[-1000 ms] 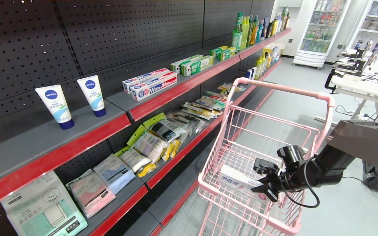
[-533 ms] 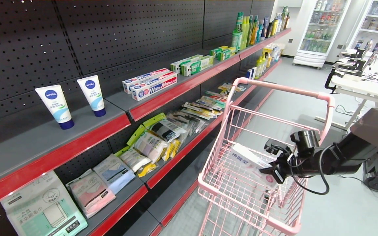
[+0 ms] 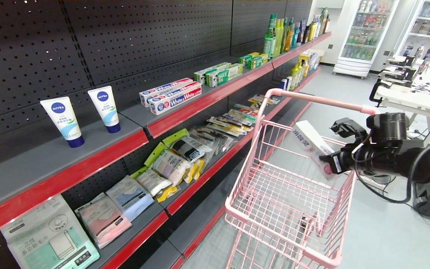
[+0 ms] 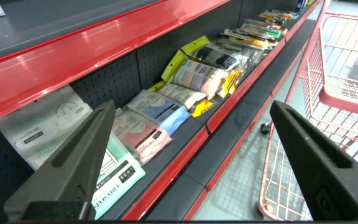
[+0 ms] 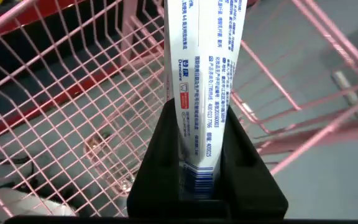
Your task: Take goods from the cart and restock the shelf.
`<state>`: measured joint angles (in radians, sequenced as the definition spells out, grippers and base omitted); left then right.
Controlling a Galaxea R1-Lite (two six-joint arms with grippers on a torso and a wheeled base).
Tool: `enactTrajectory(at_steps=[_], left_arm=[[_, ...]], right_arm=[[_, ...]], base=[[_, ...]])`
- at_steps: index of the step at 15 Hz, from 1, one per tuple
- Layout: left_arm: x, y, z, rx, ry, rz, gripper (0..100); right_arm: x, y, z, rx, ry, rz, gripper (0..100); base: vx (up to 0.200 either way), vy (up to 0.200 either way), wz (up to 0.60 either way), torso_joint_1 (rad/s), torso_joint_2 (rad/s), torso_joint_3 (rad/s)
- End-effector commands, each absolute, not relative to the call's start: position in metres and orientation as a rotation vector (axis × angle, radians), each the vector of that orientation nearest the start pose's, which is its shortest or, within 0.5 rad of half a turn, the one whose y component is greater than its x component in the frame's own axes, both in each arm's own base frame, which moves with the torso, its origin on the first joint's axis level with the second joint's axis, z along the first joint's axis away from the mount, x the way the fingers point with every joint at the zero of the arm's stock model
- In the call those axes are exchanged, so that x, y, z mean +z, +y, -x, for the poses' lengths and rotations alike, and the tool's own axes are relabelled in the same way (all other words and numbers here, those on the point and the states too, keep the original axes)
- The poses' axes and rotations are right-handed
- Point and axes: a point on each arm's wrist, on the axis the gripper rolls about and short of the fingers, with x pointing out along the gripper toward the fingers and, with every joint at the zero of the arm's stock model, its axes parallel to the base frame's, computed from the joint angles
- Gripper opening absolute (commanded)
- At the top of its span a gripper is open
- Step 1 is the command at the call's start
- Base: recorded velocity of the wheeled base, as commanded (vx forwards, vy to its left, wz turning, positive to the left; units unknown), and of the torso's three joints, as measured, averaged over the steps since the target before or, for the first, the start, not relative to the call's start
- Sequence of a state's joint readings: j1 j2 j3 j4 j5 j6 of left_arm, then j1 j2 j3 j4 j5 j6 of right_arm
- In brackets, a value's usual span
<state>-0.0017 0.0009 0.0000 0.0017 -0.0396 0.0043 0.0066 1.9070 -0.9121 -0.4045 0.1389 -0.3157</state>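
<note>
My right gripper [image 3: 330,161] is shut on a long white toothpaste box [image 3: 311,144], held tilted above the pink cart [image 3: 274,224] near its handle end. In the right wrist view the box [image 5: 204,81] runs out from between the black fingers [image 5: 160,155] over the cart's wire basket [image 5: 61,124]. The shelf [image 3: 133,127] stands left of the cart, with toothpaste boxes [image 3: 174,95] on its upper board. My left gripper [image 4: 191,162] is open, in front of the shelf at about the height of its upper board.
Two white tubes [image 3: 64,119] stand on the upper shelf at the left. Packets of wipes and cloths [image 3: 162,164] lie on the lower shelf. Bottles [image 3: 282,33] stand farther along. A white table [image 3: 413,101] and glass-door coolers [image 3: 364,33] are behind the cart.
My right gripper has risen out of the cart's basket with the toothpaste box, going up and toward the handle end.
</note>
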Motion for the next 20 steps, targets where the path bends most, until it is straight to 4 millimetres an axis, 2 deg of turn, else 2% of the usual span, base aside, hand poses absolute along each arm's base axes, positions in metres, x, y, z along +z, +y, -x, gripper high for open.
enactTrajectory(at_steps=[1,2,4,6,10,13,20], left_arm=[[0.075,-0.001,0.023,-0.041,0.003,-0.005,100],[0.075,-0.001,0.023,-0.041,0.003,-0.005,100],[0.075,-0.001,0.023,-0.041,0.003,-0.005,100],[0.075,-0.001,0.023,-0.041,0.003,-0.005,100],[0.075,-0.001,0.023,-0.041,0.003,-0.005,100],[0.075,-0.001,0.023,-0.041,0.003,-0.005,100],[0.075,-0.001,0.023,-0.041,0.003,-0.005,100]], right_arm=[[0.164,0.008,-0.295,0.114,0.467,0.293,0],[0.175,0.013,-0.272,0.103,0.435,0.297,0],[0.191,0.015,-0.25,0.096,0.376,0.301,0],[0.21,0.017,-0.218,0.097,0.292,0.297,0],[0.222,0.012,-0.158,0.11,0.172,0.292,0],[0.229,0.01,-0.137,0.095,0.106,0.29,0],[0.218,0.007,-0.115,0.053,0.093,0.31,0]], base=[[0.0,0.0,0.0,0.0,0.0,0.0],[0.0,0.0,0.0,0.0,0.0,0.0],[0.0,0.0,0.0,0.0,0.0,0.0],[0.0,0.0,0.0,0.0,0.0,0.0],[0.0,0.0,0.0,0.0,0.0,0.0],[0.0,0.0,0.0,0.0,0.0,0.0],[0.0,0.0,0.0,0.0,0.0,0.0]])
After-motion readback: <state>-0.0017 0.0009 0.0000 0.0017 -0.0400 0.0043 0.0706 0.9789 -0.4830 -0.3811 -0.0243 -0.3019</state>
